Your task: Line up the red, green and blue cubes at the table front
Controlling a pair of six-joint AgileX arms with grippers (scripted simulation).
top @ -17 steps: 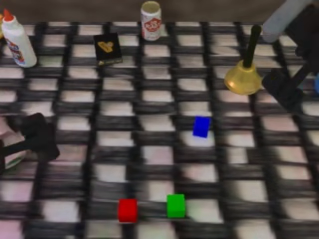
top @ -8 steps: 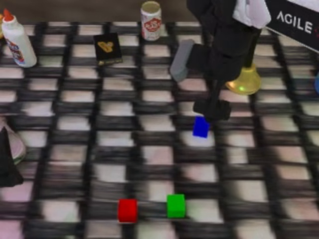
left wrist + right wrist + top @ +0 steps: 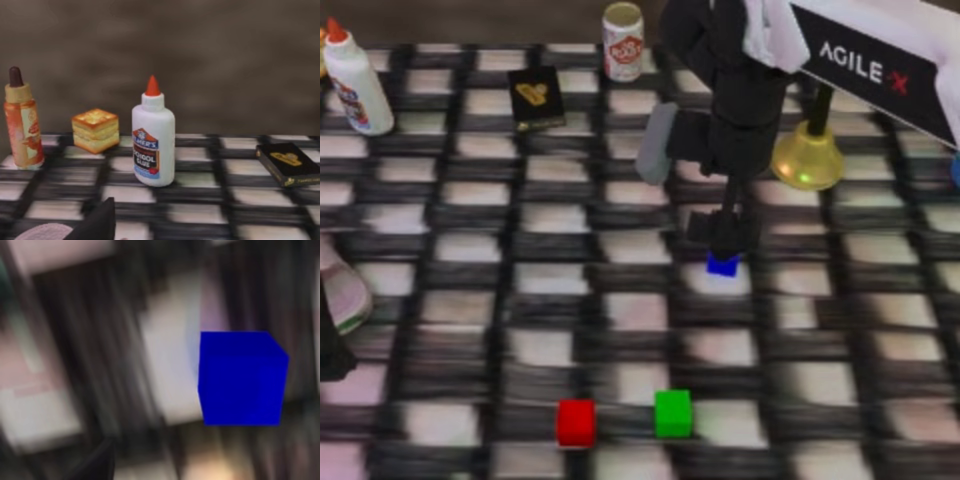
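The blue cube (image 3: 723, 265) sits on the table (image 3: 550, 340) right of centre, its far part hidden under my right gripper (image 3: 723, 238). That gripper hangs straight over the cube and is open, with nothing between its fingers. In the right wrist view the blue cube (image 3: 242, 378) rests untouched on the grid pattern, with one dark fingertip (image 3: 97, 460) off to the side. The red cube (image 3: 575, 422) and green cube (image 3: 672, 413) stand side by side near the table front. My left gripper (image 3: 328, 345) is parked at the left edge, open.
A glue bottle (image 3: 355, 80), a black box (image 3: 537, 97) and a red-and-white can (image 3: 622, 40) stand along the back. A gold bell (image 3: 807, 158) is behind the right arm. A sauce bottle (image 3: 22, 125) and a toast block (image 3: 95, 130) sit at the back left.
My right arm swung in from the back right to above the blue cube and came lower over it. My left arm drew back to the left edge. The cubes stayed put.
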